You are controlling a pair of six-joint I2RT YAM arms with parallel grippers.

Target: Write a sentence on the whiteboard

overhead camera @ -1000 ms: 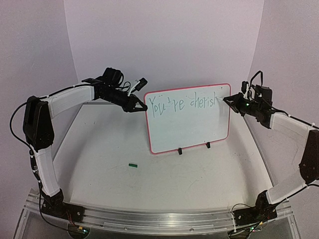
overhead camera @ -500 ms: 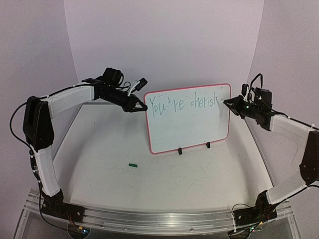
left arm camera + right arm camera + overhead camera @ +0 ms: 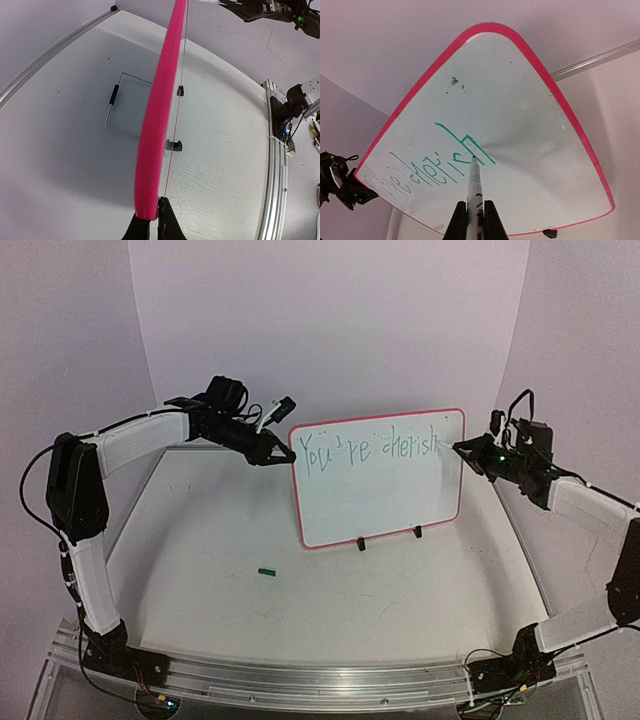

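Robotics lab, by every sign: a closed test cell. Walled on three sides with plain pale backdrop panels (image 3: 330, 330), floored with a bare white desk (image 3: 220, 530). Edged at the near side with an aluminium rail (image 3: 300, 677); bolted there side by side, a left arm (image 3: 130, 440) and a right arm (image 3: 590, 505) in white and black shells. Strung with loose black cable (image 3: 22, 495), lit by a green indicator light (image 3: 499, 452) at the right wrist. Stood between the arms, a red-framed whiteboard (image 3: 390, 500) on clip feet.

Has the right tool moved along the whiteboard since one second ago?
Yes. The right tool, holding the marker, has shifted slightly rightward, nearer the right red edge of the whiteboard.
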